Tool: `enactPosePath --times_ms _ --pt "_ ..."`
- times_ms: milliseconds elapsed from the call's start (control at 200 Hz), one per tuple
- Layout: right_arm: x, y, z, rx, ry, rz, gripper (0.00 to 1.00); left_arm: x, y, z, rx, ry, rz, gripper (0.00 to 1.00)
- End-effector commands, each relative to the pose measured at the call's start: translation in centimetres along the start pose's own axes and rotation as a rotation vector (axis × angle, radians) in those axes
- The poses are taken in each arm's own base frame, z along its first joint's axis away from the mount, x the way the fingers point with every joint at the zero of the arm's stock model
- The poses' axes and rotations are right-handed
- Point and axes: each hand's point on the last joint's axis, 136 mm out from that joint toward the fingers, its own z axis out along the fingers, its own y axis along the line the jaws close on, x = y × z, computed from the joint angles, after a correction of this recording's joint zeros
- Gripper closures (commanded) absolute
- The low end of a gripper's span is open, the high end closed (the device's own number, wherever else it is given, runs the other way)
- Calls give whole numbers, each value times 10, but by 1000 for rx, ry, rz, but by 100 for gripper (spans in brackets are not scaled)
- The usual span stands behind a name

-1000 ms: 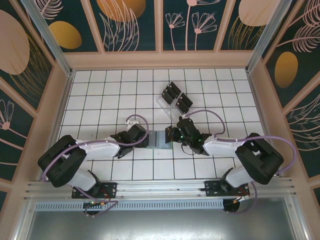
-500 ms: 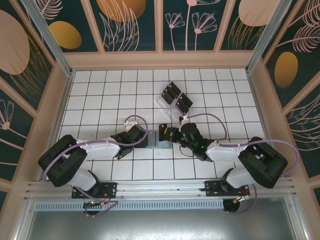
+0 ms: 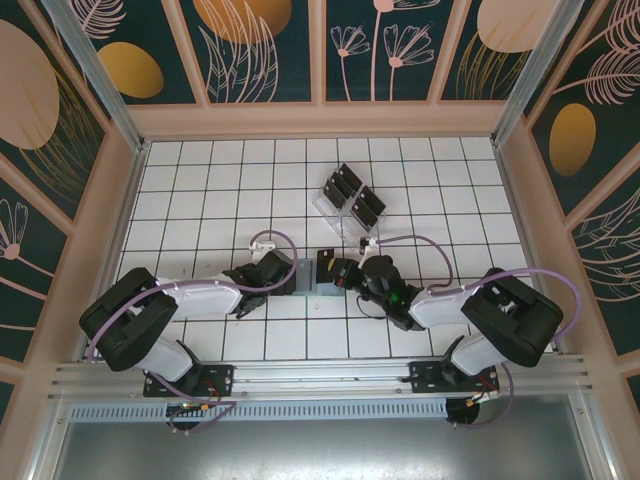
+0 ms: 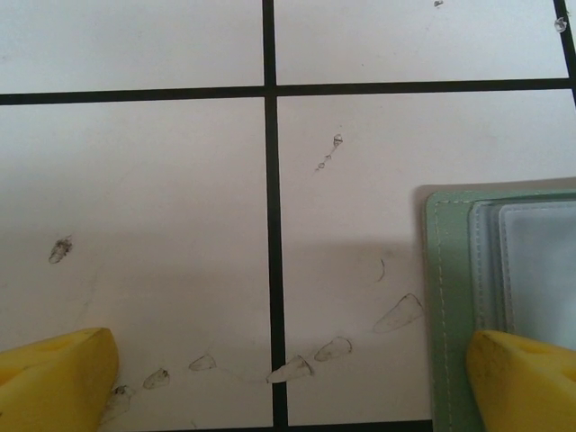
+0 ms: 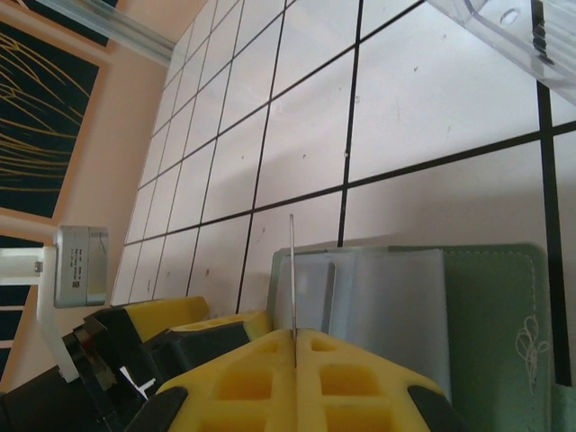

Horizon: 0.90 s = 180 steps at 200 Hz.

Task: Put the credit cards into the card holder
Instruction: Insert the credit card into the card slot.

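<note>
Your right end effector [image 5: 295, 346] is pinched shut on one credit card [image 5: 292, 270], edge-on at the pocket of the card holder [image 5: 490, 297], probably to slide it in, while your left end effector [image 4: 288, 360], spread wide and empty, straddles the holder's edge on the tabletop [image 4: 135, 180], likely steadying it.

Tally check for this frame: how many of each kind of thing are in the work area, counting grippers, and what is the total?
Grippers: 2 (left gripper open, right gripper shut)
Card holder: 1
Clear rack: 1
Credit card pinched edge-on in the right gripper: 1
Racked cards: 5
Total, racked cards aside: 5
</note>
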Motion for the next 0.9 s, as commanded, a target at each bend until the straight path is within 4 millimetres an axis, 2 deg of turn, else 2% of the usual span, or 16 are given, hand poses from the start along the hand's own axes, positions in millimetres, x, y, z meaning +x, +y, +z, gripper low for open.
enactPosePath --times_ms 0,896 --pt "-8 8 1 -36 -61 14 100 23 15 5 -65 73 55 1" --pt "14 -8 22 -44 -19 75 100 29 18 6 -68 84 52 1"
